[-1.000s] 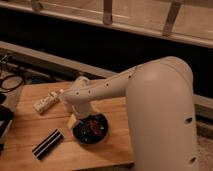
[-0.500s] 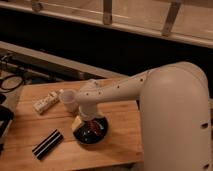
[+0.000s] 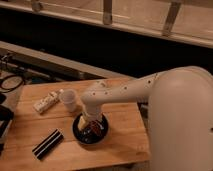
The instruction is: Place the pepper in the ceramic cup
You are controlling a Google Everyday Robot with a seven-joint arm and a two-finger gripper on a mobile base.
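The ceramic cup (image 3: 68, 99) is small and white and stands upright on the wooden table (image 3: 30, 125), just left of my arm. The gripper (image 3: 90, 123) reaches down into the wide black bowl (image 3: 91, 135), in front of and to the right of the cup. A dark reddish shape in the bowl under the gripper looks like the pepper (image 3: 97, 128), and the gripper partly hides it. A pale yellow gripper finger reaches into the bowl beside it.
A black striped flat bar (image 3: 47, 143) lies near the table's front left. A white power strip (image 3: 46, 102) lies left of the cup. Cables (image 3: 10, 82) lie off the table's left side. My bulky white arm (image 3: 175, 115) covers the right side.
My arm's wrist has swung to the right and uncovered the white cup. The gripper has stayed over the black bowl.
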